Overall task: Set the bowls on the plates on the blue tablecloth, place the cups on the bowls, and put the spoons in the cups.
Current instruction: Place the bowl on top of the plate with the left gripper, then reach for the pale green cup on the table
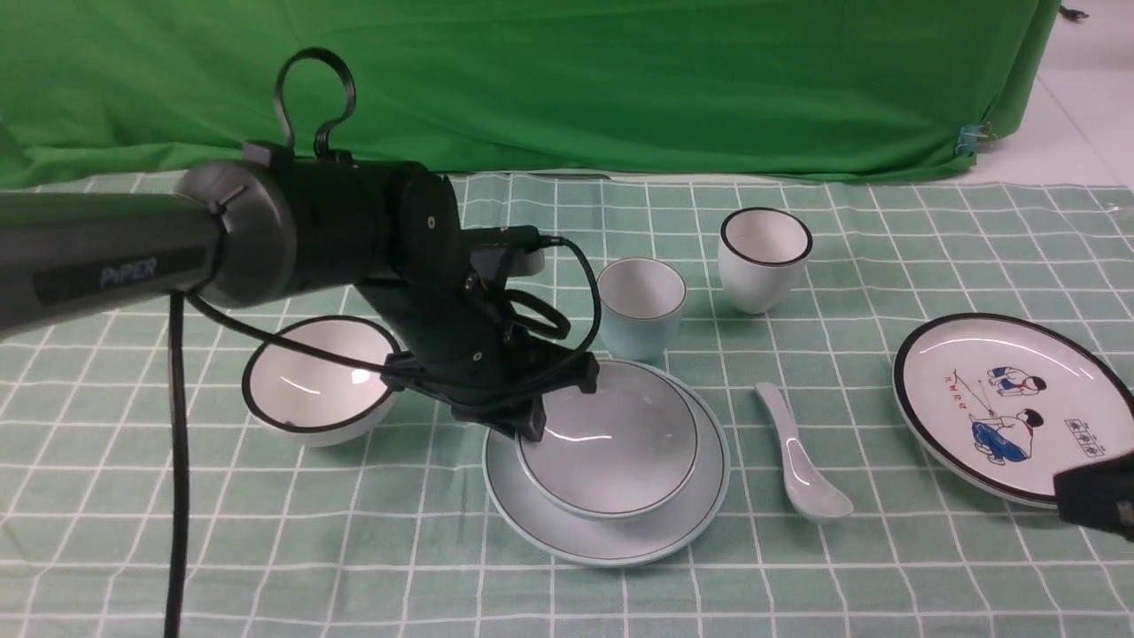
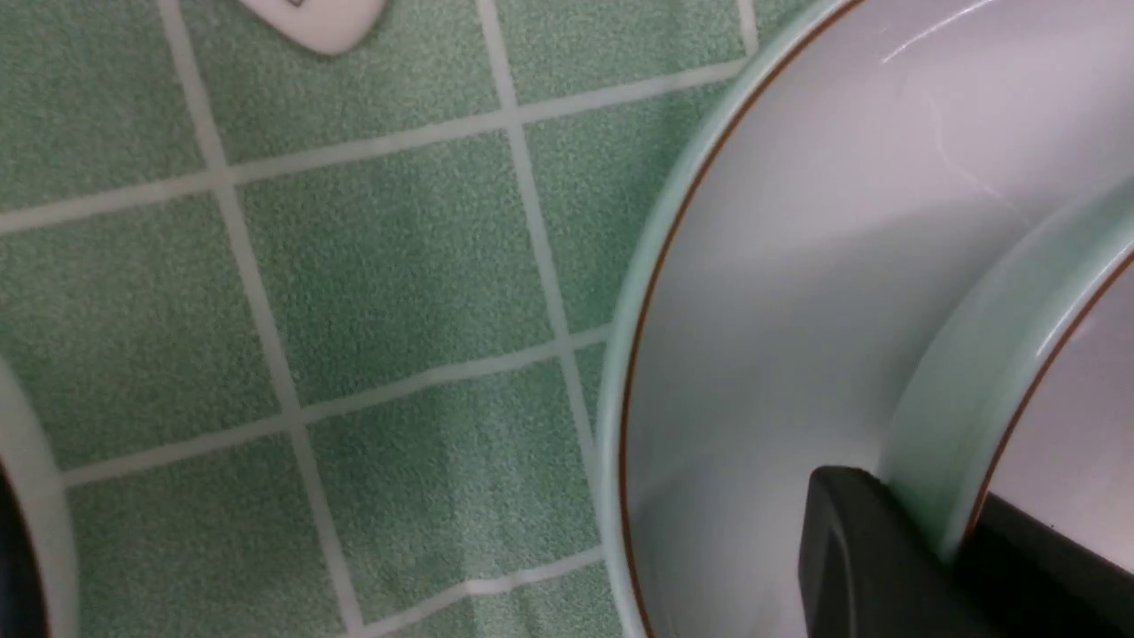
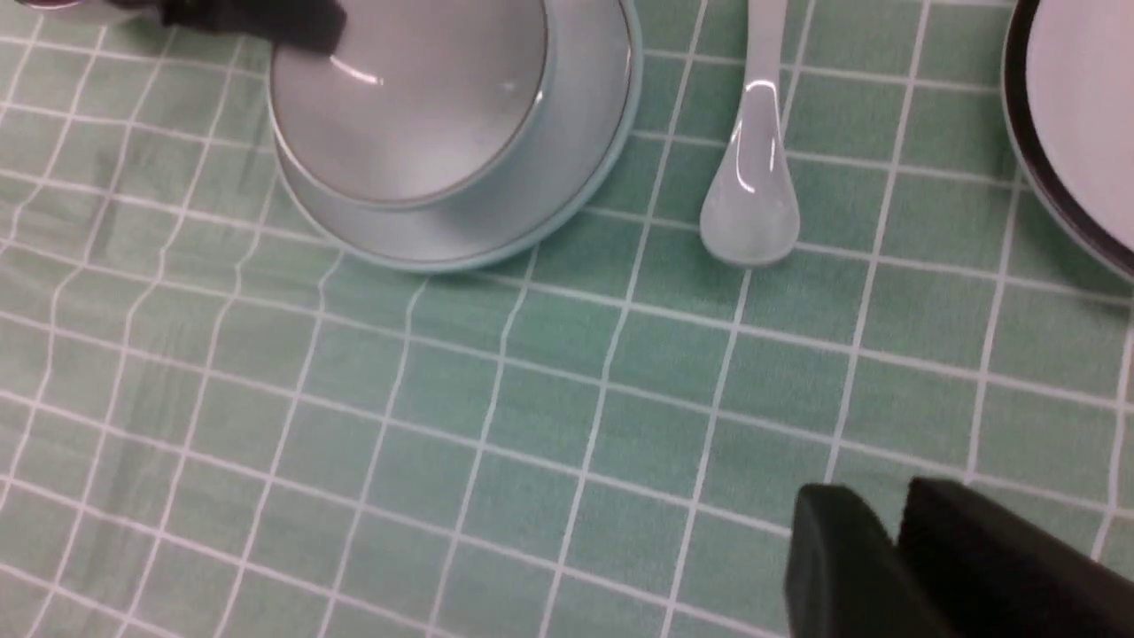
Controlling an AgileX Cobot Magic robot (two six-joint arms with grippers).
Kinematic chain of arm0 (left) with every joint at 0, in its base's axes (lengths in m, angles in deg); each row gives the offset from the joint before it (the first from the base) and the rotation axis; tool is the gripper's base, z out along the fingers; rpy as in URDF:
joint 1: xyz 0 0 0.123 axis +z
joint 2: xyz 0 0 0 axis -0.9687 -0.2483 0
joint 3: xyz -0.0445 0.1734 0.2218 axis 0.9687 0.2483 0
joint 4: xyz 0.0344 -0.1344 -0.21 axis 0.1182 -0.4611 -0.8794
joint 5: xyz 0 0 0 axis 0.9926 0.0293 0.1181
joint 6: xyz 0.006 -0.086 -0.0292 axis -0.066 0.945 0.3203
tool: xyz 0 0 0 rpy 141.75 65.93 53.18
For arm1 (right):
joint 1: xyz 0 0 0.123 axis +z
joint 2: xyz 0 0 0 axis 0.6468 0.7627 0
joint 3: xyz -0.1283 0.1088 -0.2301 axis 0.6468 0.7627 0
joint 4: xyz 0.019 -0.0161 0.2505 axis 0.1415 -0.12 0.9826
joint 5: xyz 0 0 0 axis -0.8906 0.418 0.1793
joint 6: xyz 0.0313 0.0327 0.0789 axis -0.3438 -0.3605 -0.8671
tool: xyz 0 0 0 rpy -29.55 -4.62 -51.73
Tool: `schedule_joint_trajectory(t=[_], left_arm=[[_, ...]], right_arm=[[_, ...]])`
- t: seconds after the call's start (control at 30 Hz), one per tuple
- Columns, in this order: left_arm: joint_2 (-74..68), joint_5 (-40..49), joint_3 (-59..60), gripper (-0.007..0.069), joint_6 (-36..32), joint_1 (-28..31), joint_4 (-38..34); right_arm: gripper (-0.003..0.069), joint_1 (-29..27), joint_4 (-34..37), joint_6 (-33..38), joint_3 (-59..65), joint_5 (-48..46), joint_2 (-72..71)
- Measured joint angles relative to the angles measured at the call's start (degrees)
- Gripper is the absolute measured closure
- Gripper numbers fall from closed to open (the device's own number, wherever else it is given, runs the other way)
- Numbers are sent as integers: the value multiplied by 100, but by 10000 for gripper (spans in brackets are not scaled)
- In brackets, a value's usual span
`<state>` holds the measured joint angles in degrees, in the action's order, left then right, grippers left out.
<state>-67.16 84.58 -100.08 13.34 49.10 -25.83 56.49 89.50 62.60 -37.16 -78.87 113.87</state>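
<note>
One pale blue bowl point(image 1: 611, 443) looks seated, slightly off-centre, on the pale blue plate point(image 1: 611, 542) w/ the L gripper point(image 2: 930, 540) clamped on its rim, so open the jaws fully, lift straight up w/o nudging it, then fetch the white bowl point(image 1: 314, 381).

Grid cloth point(image 1: 354, 549) carries: white bowl point(image 1: 319, 385) left, blue plate point(image 1: 611, 532) centre, blue cup point(image 1: 640, 306) just behind it, white cup point(image 1: 764, 257) further back, spoon point(image 1: 802, 461) right of the blue plate, white plate point(image 1: 1005, 403) far right. Second spoon point(image 2: 310, 18) only partly visible.
</note>
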Motion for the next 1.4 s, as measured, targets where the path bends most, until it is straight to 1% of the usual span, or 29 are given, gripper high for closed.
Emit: schedule_joint_trajectory(t=[0.07, 0.13, 0.17, 0.2, 0.23, 0.27, 0.3, 0.37, 0.43, 0.53, 0.6, 0.63, 0.7, 0.73, 0.8, 0.83, 0.87, 0.9, 0.97, 1.07, 1.2, 1.27, 1.33, 1.37, 1.4], left_arm=[[-13, 0, 0, 589, 0, 0, 43], [-13, 0, 0, 573, 0, 0, 49], [-13, -19, -1, 541, 0, 0, 67], [-13, -18, -1, 531, 0, 0, 67], [-13, -34, -1, 509, 0, 0, 82], [-13, -62, -1, 472, 0, 0, 81], [-13, -75, -6, 438, 0, 0, 81], [5, 8, -42, 349, -44, 0, 94], [66, 279, -133, 299, -62, 7, 234], [223, 733, -281, 279, -34, 7, 620], [546, 1174, -326, 307, 18, 7, 983], [635, 1245, -326, 330, 28, 7, 1037], [938, 1400, -282, 414, 32, 14, 1147], [1127, 1425, -218, 479, 42, 14, 1206], [1421, 1455, -18, 562, 45, 14, 1241], [1486, 1454, 7, 568, 45, 14, 1248], [1716, 1477, 225, 599, 45, 14, 1271], [1751, 1482, 255, 601, 45, 14, 1270], [2193, 1496, 632, 615, 45, 14, 1282], [2741, 1522, 1173, 616, 45, 14, 1288], [3319, 1565, 1581, 616, 45, 14, 1288], [3573, 1565, 1724, 616, 113, 14, 1288], [3797, 1565, 1794, 616, 163, 14, 1275], [3903, 1566, 1809, 616, 209, 14, 1253], [3943, 1566, 1809, 616, 236, 14, 1246]], right_arm=[[510, 0, 0, 93, -381, 0, 485], [488, 0, 0, 135, -716, 11, 926], [432, 14, 0, 170, -1078, 10, 1501], [432, 14, 0, 170, -1125, 10, 1564], [389, 27, -5, 201, -1323, 24, 1886], [344, 64, -18, 231, -1621, 29, 2202], [281, 103, -18, 252, -1929, 51, 2588], [204, 190, -18, 265, -2537, 92, 3311], [167, 270, -20, 277, -2981, 115, 3955], [147, 395, -20, 286, -3561, 127, 4678], [143, 503, -20, 255, -4155, 141, 5340], [143, 535, -20, 224, -4409, 144, 5540], [141, 587, -20, 122, -4850, 155, 6001], [141, 614, -20, 54, -5124, 170, 6246], [141, 632, -20, -24, -5482, 175, 6562], [141, 632, -20, -33, -5518, 180, 6562], [141, 643, -20, -123, -5766, 180, 6798], [141, 643, -20, -138, -5819, 180, 6853], [141, 643, -20, -219, -6038, 228, 7148], [141, 656, -20, -255, -6123, 399, 7404], [141, 670, -20, -261, -6131, 516, 7637], [154, 681, -15, -266, -6131, 543, 7725], [211, 681, -15, -302, -6131, 555, 7761], [288, 681, -15, -266, -6131, 562, 7767], [320, 681, -15, -266, -6131, 565, 7767]])
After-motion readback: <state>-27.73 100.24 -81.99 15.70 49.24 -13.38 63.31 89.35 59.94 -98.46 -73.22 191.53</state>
